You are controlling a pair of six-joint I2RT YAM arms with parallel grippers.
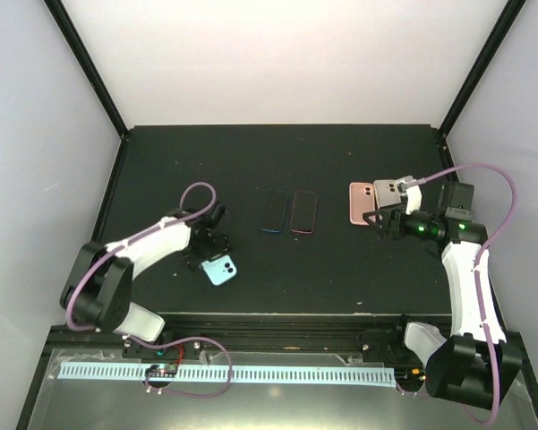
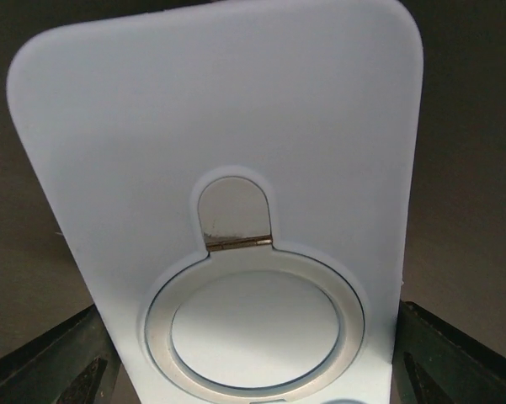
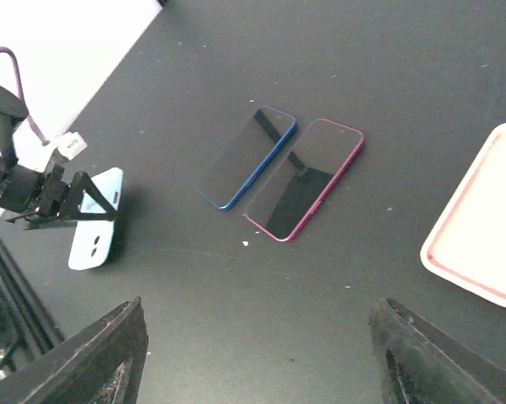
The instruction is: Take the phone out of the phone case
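Left gripper (image 1: 208, 254): jaws closed on edges of blue case (image 2: 236, 151) near-left, holding it up off table (image 1: 340, 278). Right gripper (image 3: 261, 345): jaws wide, empty, well apart at right. Risk: one-armed squeeze pins phone inside; smooth case slips, twists, drops.

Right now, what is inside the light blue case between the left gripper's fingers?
Only the back of the light blue case and its ring show. Dark camera lenses suggest a phone inside, but its body and screen are covered.
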